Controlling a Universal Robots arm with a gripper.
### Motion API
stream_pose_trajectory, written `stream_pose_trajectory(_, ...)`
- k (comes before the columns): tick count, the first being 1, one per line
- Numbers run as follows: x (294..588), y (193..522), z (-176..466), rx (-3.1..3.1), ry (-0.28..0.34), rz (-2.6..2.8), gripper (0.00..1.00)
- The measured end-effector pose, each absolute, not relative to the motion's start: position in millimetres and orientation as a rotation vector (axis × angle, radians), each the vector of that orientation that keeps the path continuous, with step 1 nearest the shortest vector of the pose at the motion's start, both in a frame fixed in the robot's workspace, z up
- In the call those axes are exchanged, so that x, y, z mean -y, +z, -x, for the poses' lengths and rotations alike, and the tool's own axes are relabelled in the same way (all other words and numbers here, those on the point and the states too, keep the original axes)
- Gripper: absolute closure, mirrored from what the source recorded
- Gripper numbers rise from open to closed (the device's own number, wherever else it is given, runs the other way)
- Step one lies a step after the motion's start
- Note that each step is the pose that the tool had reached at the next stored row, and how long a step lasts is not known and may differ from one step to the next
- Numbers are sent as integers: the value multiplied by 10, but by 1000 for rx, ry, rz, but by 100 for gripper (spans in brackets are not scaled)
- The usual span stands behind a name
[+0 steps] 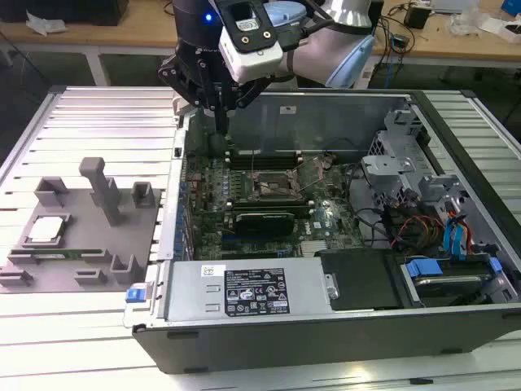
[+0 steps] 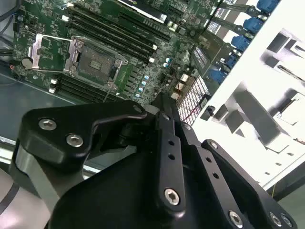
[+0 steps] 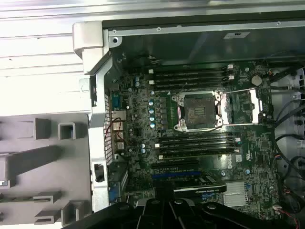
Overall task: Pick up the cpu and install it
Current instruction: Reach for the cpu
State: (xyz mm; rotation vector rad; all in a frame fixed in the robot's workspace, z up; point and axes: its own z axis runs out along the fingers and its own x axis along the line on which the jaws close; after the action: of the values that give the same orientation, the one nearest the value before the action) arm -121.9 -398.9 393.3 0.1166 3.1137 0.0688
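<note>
Exterior view | my hand (image 1: 221, 114) upper centre, drawn together, empty | flat silver square cpu (image 1: 45, 230) lower left, nested in grey plastic holder (image 1: 81, 275) for pickup

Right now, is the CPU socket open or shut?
Open: in both wrist views its load plate is flipped back beside the bare socket. The cpu lies on the grey tray outside the case.

One open black metal computer case (image 1: 326, 326), one green motherboard (image 3: 138, 119) inside it, one square silver socket frame (image 3: 198, 109) on that. Over on the exterior view's left: one grey plastic holder tray (image 1: 85, 235), with one shiny silver square cpu (image 1: 45, 230) and one long green memory stick (image 1: 72, 252).
</note>
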Motion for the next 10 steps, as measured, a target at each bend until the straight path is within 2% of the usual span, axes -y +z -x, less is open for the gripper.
stream_pose_trajectory(10, 3989, 3933, 1233, -3114, 69, -117, 89)
